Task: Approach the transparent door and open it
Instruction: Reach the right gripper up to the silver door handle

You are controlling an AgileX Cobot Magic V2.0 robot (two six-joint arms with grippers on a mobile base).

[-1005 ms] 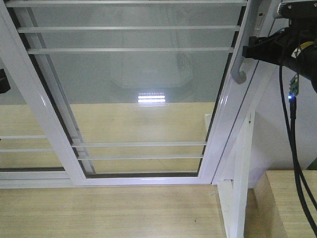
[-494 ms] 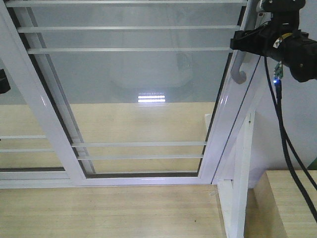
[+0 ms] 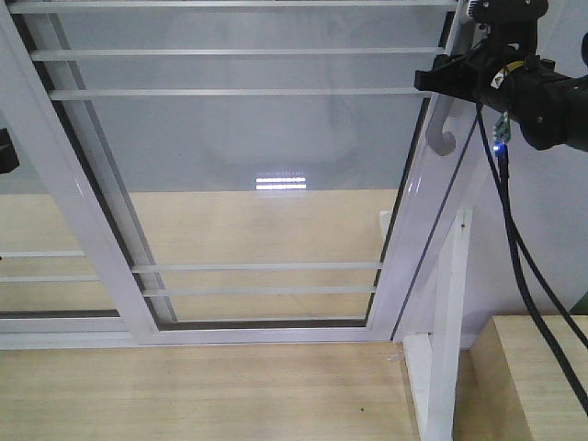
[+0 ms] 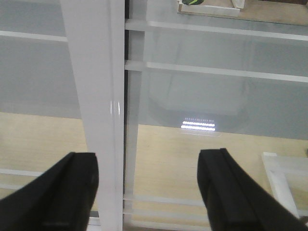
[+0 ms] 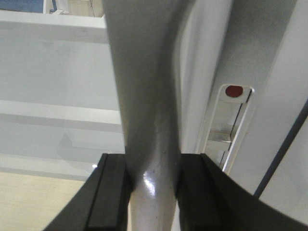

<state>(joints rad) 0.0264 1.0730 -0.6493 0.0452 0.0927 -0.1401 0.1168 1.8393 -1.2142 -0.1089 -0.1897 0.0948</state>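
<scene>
The transparent door (image 3: 248,147) fills the front view, clear glass in a glossy white frame with thin horizontal bars. Its curved grey handle (image 3: 444,138) sits on the right stile. My right gripper (image 3: 439,81) is at the handle's upper part. In the right wrist view my right gripper (image 5: 153,187) is shut on the handle (image 5: 147,96), both black pads pressed against the tube. My left gripper (image 4: 149,187) stands open, with a white stile (image 4: 96,96) in front of it, nearer the left finger (image 4: 72,187). It holds nothing.
A white fixed post (image 3: 446,322) stands right of the door. A wooden ledge (image 3: 542,377) lies at the lower right, pale wood floor (image 3: 184,395) below. Black cables (image 3: 514,248) hang from the right arm. A latch plate with a red dot (image 5: 233,91) sits beside the handle.
My right arm has moved left from the frame's right edge up to the handle. The door itself shows no clear shift.
</scene>
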